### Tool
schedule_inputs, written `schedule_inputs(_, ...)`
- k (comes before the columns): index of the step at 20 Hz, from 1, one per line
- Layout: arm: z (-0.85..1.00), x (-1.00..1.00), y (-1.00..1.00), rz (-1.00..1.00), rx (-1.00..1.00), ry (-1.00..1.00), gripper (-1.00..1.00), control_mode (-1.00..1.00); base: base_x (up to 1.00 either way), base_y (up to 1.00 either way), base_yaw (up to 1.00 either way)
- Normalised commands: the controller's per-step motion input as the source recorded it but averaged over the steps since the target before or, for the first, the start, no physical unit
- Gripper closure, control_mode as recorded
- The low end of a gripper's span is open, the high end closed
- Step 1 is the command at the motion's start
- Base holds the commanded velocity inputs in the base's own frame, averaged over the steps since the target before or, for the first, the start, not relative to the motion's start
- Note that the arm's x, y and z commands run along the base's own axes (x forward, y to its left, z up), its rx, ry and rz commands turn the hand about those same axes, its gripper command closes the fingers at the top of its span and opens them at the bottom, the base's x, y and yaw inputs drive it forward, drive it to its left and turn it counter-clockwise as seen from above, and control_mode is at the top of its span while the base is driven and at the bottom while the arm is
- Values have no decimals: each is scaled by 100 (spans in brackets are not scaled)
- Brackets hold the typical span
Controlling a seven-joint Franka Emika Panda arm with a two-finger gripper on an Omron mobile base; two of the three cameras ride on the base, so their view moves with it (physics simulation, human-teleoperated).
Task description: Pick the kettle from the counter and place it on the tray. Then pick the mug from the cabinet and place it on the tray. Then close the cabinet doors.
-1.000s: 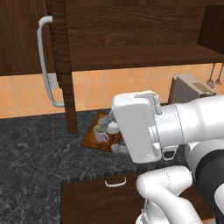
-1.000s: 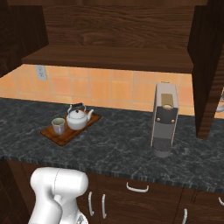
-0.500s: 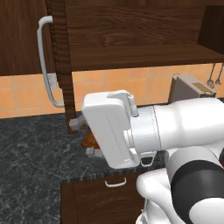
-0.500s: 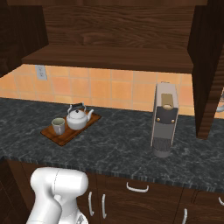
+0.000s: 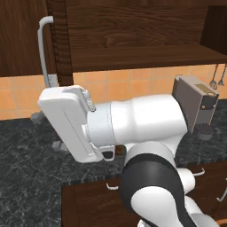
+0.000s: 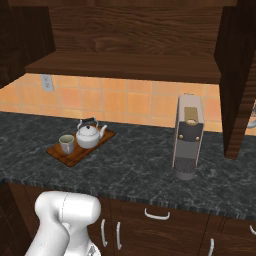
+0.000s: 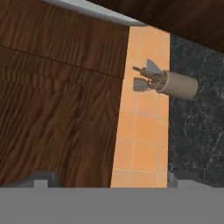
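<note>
Arm's swung further left since a moment ago — blocking the tray (image 6: 75, 152) with kettle (image 6: 89, 136) and mug (image 6: 66, 144) — gripper (image 7: 109, 180) jaws spread wide, holding nothing.

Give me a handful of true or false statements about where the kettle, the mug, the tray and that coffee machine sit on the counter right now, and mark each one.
1. The kettle stands on the tray. True.
2. The mug is on the cabinet shelf. False: it sits on the tray beside the kettle.
3. The coffee machine stands on the counter, apart from the tray. True.
4. The kettle lies tipped on its side. False: it stands upright, handle on top.
5. The cabinet shelf above the counter holds a stack of plates. False: the part in view holds nothing.
</note>
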Motion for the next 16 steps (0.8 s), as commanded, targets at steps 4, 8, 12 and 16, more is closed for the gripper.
schedule_inputs(4, -1, 54, 49, -5, 8, -2, -100, -100, 0, 0, 0)
schedule_inputs(8, -2, 71, 17, -17, 14, 0, -100, -100, 0, 0, 0)
schedule_inputs(12, -4, 75, 1, -18, 19, 7, -100, -100, 0, 0, 0)
schedule_inputs(16, -1, 67, -3, -12, 19, 6, -100, -100, 0, 0, 0)
